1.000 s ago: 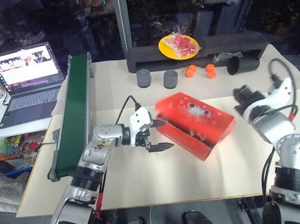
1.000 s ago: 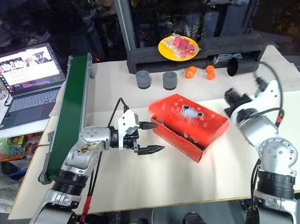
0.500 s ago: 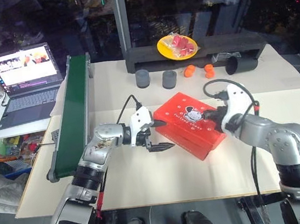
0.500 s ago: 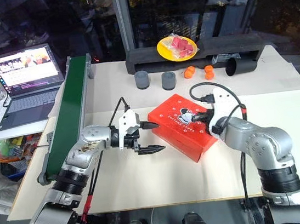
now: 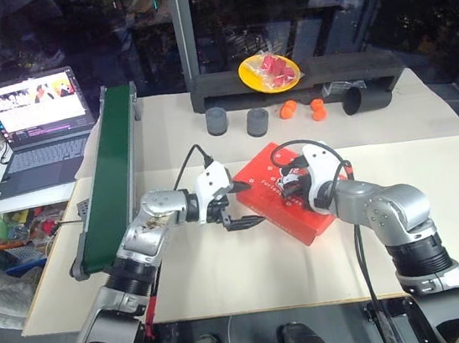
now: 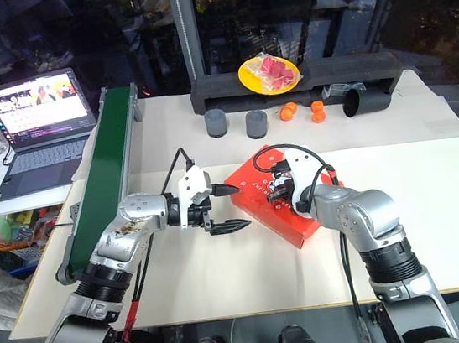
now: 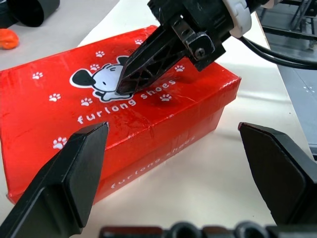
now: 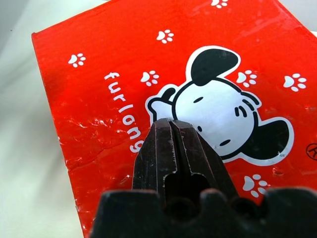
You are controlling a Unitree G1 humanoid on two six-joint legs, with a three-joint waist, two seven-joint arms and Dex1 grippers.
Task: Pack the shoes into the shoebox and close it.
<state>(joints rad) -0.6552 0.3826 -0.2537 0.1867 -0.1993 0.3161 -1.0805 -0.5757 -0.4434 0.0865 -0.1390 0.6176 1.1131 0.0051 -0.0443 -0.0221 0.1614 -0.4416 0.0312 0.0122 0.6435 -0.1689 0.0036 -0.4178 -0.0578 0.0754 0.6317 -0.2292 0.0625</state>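
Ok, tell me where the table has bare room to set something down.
Bare patches: the near strip in front of the shoebox, and the right side of the table beyond the right gripper. Crowded: the far edge, with two grey cylinders, orange balls, a black tube and the yellow plate. The green conveyor lines the left.

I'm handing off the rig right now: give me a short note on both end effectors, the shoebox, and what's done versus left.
Left end effector: open, holding nothing, beside the left end of the shoebox.
Right end effector: shut, holding nothing, tips pressing on the lid's cartoon picture.
Shoebox: on the white table, lid down flat over the box.
Shoes: presumably inside the closed box.
Done: lid lowered.
Left: confirm the lid is seated all round, then lift the right end effector off and pull both arms back.
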